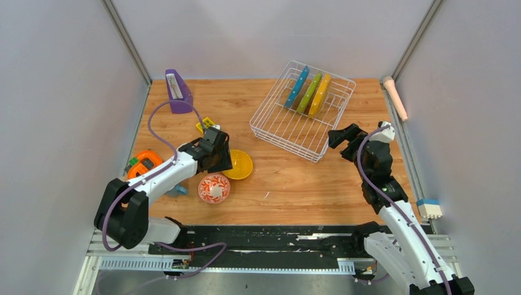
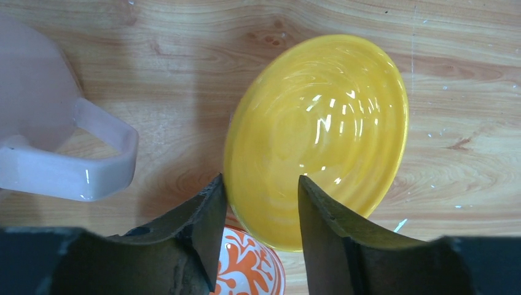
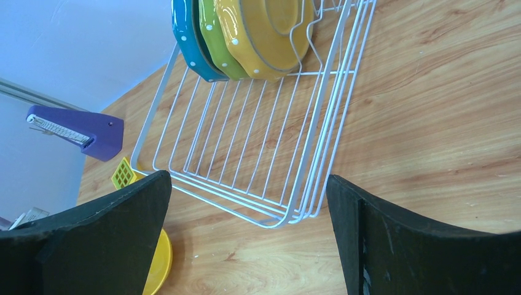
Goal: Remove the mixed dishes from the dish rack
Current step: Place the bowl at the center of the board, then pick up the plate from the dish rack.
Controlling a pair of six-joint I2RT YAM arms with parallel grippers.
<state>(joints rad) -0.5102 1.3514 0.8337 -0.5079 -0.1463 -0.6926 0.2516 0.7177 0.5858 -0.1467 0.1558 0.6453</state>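
- The left pincer [image 2: 261, 181] is partly open over the near rim of the yellow bowl [image 2: 319, 123]. One finger [image 2: 196, 227] is outside the rim and the other is over the inside, neither clamped on it.
- The bowl sits flat on the worktop [image 1: 295, 190], left of the rack [image 1: 282, 142].
- The red-and-white bowl [image 2: 246, 267] is just beside the yellow one, on its near side, partly hidden under the left finger.
- A pink cup [image 2: 61, 160] stands close by on the other side of that pincer, handle towards the bowl.
- The right pincer [image 3: 247, 178] is wide open and holds nothing. It hovers near the rack's right near corner.
- The blue plate [image 3: 187, 37], green plate [image 3: 215, 37] and yellow plate [image 3: 264, 31] stand on edge, side by side, at the rack's far end.
- The rest of the rack is bare wire.
- A purple holder [image 3: 92, 132] and a small yellow block [image 3: 123, 174] lie beyond the rack's left side.
- An orange gadget [image 1: 144, 165] is at the worktop's left edge.
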